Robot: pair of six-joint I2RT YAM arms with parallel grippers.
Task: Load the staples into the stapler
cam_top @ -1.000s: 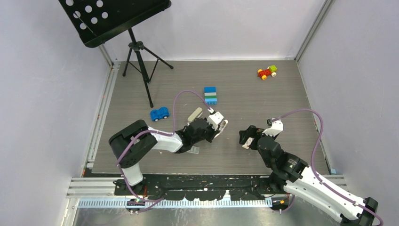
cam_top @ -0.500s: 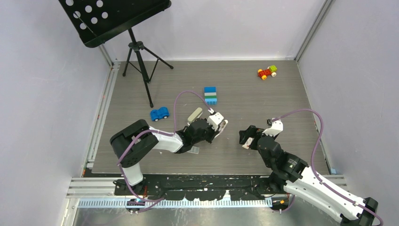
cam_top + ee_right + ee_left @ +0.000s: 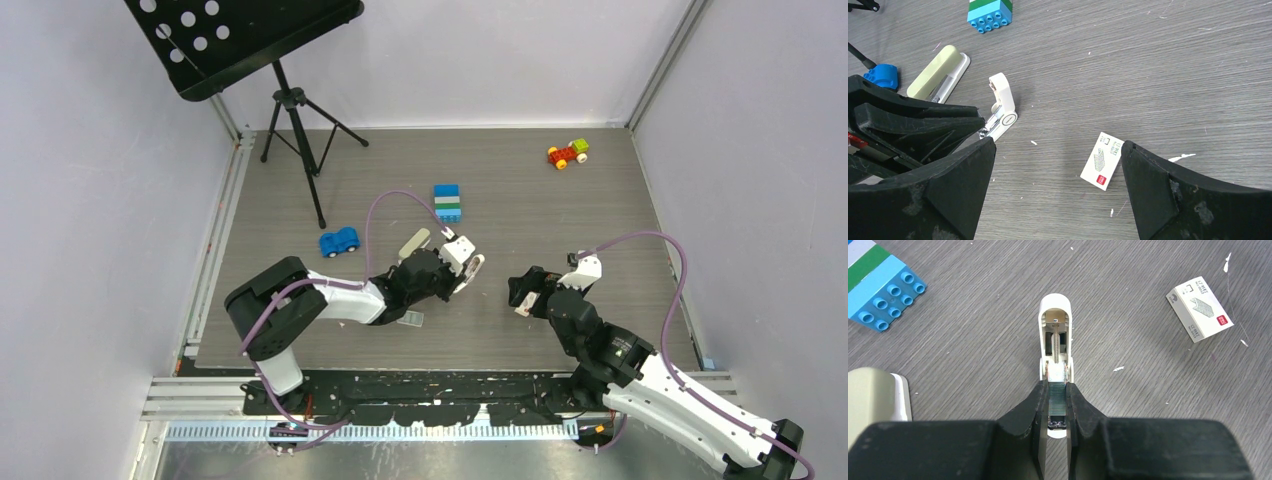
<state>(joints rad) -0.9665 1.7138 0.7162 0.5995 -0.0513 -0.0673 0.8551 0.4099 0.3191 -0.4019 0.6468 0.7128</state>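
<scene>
- Top external view: the left fingers (image 3: pixel 458 277) are seen low over the desk (image 3: pixel 560 220), but their grip cannot be made out from here. A cream-topped object lies just beyond and to the left of them, with a blue toy car (image 3: pixel 339 241) further left. The right fingers (image 3: pixel 522 291) are held near the desk, well apart from the left ones.
- Left wrist view: the left fingers (image 3: pixel 1030 407) are nearly closed and pinch the staples (image 3: pixel 1058 399), a silvery-grey strip, between their tips. The opened white stapler with a spring in its raised lid lies directly ahead of and under the tips. The cream-topped object is seen to the left of the fingers, not touched. A small staple box (image 3: pixel 1199 309) lies ahead to the right, and a block stack (image 3: pixel 880 290) ahead to the left.
- Right wrist view: the right fingers (image 3: pixel 958 190) are spread wide with nothing gripped. The staple box (image 3: pixel 1103 161) lies flat on the desk between them, nearer the right finger. The stapler (image 3: pixel 938 67) lies ahead to the left, beside the cream-topped object.
</scene>
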